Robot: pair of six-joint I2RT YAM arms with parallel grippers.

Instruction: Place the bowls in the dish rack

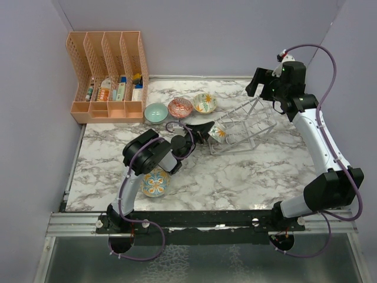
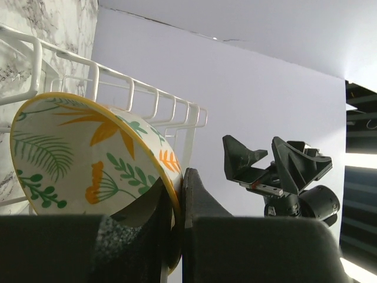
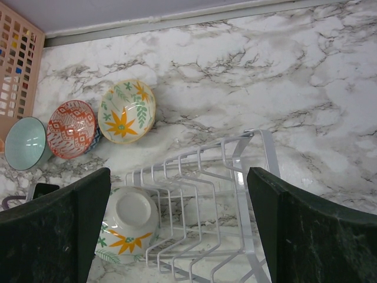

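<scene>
The white wire dish rack (image 1: pixel 247 124) lies at mid-right of the marble table. My left gripper (image 1: pixel 207 131) is shut on the rim of a floral bowl (image 1: pixel 218 133) and holds it on edge at the rack's near-left end. In the left wrist view the fingers (image 2: pixel 200 200) pinch that bowl's (image 2: pixel 88 159) yellow rim against the rack wires (image 2: pixel 141 88). My right gripper (image 1: pixel 262 82) is open and empty above the rack's far end (image 3: pixel 235 194). A teal bowl (image 1: pixel 155 112), a red-patterned bowl (image 1: pixel 180 107) and a floral bowl (image 1: pixel 205 102) sit in a row to the back left of the rack.
Another patterned bowl (image 1: pixel 155 183) sits by my left arm, near the front edge. An orange slotted organizer (image 1: pixel 109 76) with small items stands at the back left. Grey walls close in the table on three sides.
</scene>
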